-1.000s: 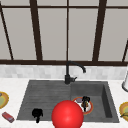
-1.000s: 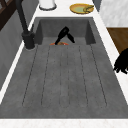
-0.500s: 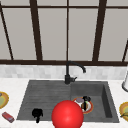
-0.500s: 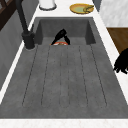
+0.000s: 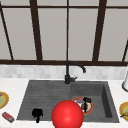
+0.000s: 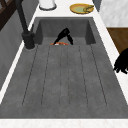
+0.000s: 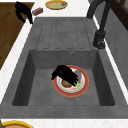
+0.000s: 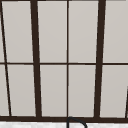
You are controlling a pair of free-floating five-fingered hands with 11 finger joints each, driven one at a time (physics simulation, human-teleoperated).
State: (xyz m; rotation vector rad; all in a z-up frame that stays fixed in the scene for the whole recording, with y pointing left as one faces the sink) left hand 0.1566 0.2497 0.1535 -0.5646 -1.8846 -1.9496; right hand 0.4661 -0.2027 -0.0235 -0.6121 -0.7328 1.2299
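From the front, your right hand (image 5: 86, 102) hangs over the red-rimmed plate (image 5: 90, 110) in the sink basin (image 5: 106, 100). From the right, its fingers curl down onto the plate (grasp unclear). Left hand (image 5: 37, 114) idles nearby.

Two black hands: left hand (image 5: 37, 114) lower left, right hand (image 5: 86, 101) right of centre. One red-rimmed plate (image 7: 84, 83) in the basin. Two yellow plates (image 5: 3, 100) (image 5: 123, 110) at the frame's edges. One red ball (image 5: 67, 114), one faucet (image 5: 68, 72), one pink sponge (image 5: 8, 117).
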